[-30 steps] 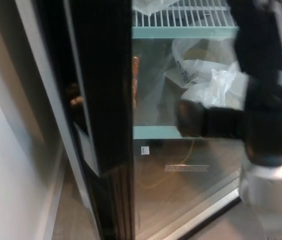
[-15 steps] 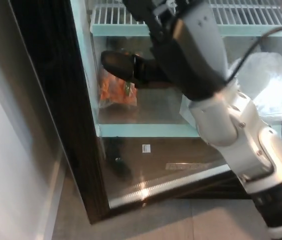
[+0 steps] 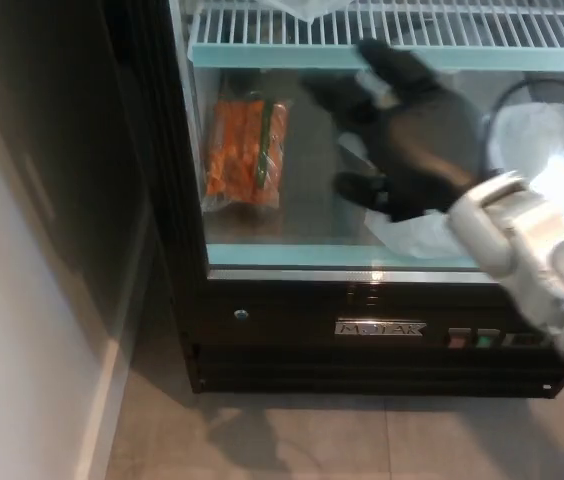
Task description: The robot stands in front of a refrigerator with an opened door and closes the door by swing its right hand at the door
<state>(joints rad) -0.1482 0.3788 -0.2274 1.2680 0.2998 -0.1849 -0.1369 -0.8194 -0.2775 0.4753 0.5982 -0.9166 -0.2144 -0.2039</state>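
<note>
Right hand [image 3: 402, 135] blurry, fingers spread, hides bag [image 3: 542, 165] partly.

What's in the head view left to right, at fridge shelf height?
Wall → black fridge frame → bag of carrots → right hand → white plastic bag.

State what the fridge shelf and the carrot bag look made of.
Shelf: white-coated metal wire, judging by thin parallel bars, with a pale green front strip that looks plastic. Carrot bag: clear glossy plastic film, going by its sheen and the orange carrots showing through.
</note>
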